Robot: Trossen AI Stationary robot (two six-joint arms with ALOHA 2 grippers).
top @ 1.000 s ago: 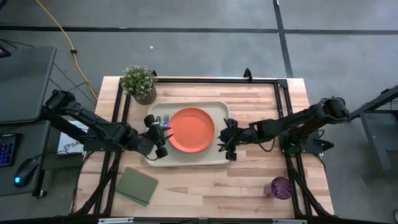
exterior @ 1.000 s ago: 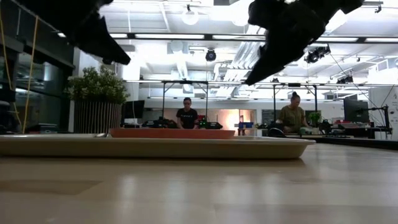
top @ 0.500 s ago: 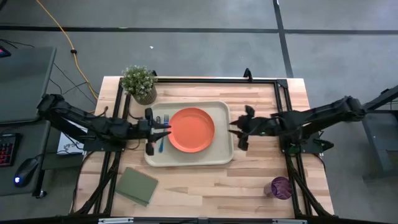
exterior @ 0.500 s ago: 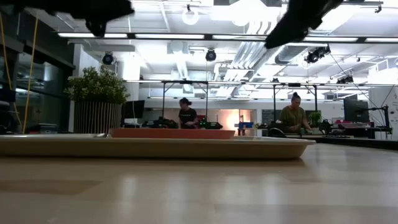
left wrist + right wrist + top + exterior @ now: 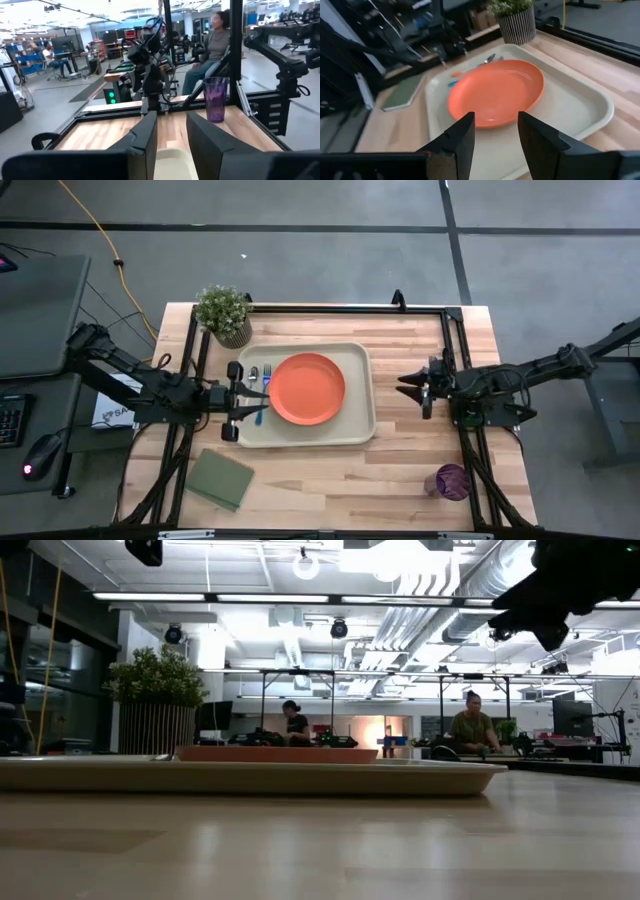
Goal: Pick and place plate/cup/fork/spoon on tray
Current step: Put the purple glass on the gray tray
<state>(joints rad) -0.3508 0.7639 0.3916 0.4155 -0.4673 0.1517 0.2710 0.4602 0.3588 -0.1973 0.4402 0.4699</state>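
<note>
Risk: tipping cup (image 5: 452, 480) near the surface's front right corner, well apart from tray (image 5: 361, 394); both grippers' fingers parted, apparently empty.

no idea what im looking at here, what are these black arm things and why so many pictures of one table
They are two robot arms, each ending in a two-finger hand. One camera looks straight down, one sits at table height, and one rides on each wrist. On the wooden table lies a cream tray holding an orange plate, a fork and a spoon. A purple cup stands off the tray. The left hand and the right hand are both open and hold nothing.
</note>
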